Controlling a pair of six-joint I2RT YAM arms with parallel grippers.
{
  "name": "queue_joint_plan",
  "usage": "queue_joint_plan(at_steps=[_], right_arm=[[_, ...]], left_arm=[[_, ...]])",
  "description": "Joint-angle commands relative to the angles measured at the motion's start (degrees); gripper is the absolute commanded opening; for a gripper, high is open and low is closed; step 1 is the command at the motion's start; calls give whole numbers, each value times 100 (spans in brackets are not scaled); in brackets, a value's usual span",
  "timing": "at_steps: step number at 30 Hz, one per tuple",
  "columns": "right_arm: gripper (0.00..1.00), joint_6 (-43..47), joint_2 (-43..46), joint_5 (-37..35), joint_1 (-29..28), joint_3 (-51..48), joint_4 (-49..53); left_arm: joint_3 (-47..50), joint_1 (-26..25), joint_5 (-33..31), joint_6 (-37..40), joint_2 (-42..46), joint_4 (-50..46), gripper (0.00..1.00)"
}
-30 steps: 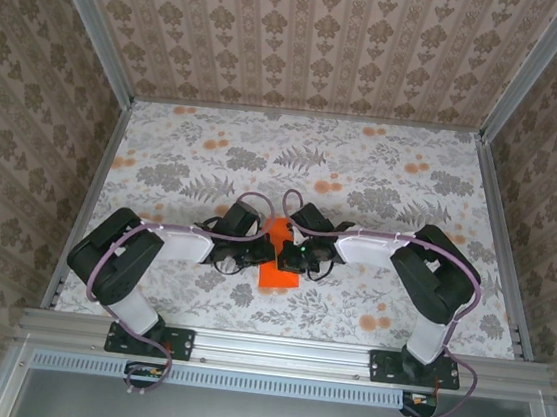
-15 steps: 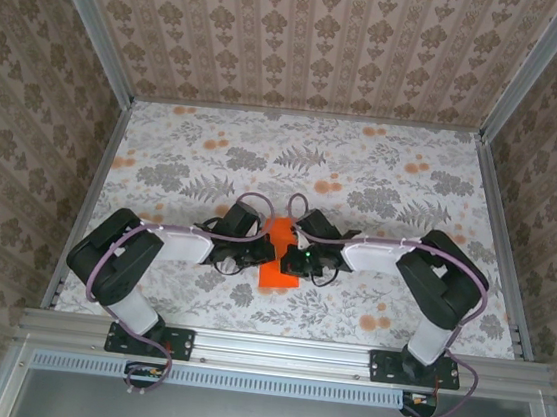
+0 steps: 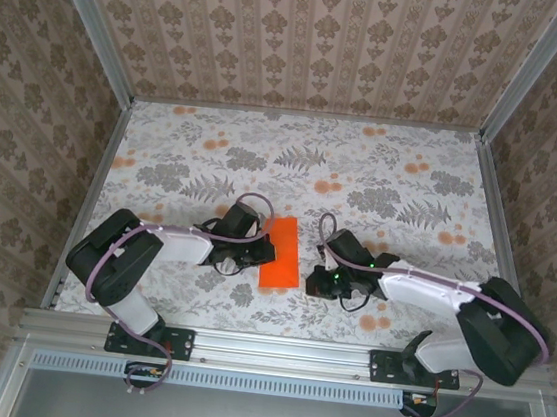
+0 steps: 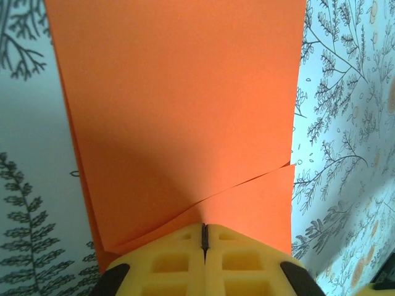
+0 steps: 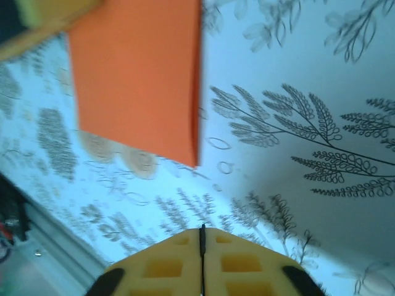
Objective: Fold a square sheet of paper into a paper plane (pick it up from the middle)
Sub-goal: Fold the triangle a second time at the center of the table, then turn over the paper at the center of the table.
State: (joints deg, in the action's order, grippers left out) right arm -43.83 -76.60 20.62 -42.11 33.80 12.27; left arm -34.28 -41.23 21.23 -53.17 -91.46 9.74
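One folded square sheet of paper [image 3: 281,256] lies lengthwise near-to-far.

Left end effector [image 3: 260,252] and right end effector [image 3: 316,281] both closed, arms low.

The table [image 3: 393,171] is seen from high behind. Wrist views are taken low and close; the square sheet of paper [image 3: 280,254] is shared by all.
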Motion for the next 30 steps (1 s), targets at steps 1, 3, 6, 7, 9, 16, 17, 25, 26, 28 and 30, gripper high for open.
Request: queue_joint_plan(at_steps=[1, 3, 6, 7, 9, 16, 17, 25, 26, 28, 30], right_arm=[[22, 98, 277, -212, 157, 317, 224], [34, 155, 260, -99, 281, 427, 97], [47, 335, 116, 178, 455, 568, -144], [49, 416, 21, 286, 510, 641, -155], [52, 582, -215, 488, 659, 829, -170], [56, 1193, -1335, 1338, 1178, 1410, -324], [56, 1280, -1519, 1451, 1219, 1512, -347], [55, 1718, -2787, 2039, 1302, 2386, -91], [55, 1754, -2901, 2048, 1300, 2446, -49], [53, 1850, -3063, 2110, 1300, 2561, 15], [51, 1945, -3197, 2172, 1301, 2678, 152]], left_arm=[[-244, 25, -207, 154, 65, -820, 16], [-515, 28, -231, 124, 201, -1013, 23], [-803, 67, -392, 100, 469, -1394, 37], [-845, 91, -450, 88, 562, -1492, 40], [-880, 177, -597, 39, 812, -1752, 48], [-293, 463, -1168, -193, 1857, -1936, 80], [-196, 507, -1214, -206, 2012, -1931, 85], [-51, 908, -1159, 56, 2610, -2129, 100], [-76, 932, -1134, 93, 2603, -2167, 100], [-105, 1006, -1030, 199, 2558, -2178, 100], [-140, 1021, -1015, 234, 2503, -2224, 100]])
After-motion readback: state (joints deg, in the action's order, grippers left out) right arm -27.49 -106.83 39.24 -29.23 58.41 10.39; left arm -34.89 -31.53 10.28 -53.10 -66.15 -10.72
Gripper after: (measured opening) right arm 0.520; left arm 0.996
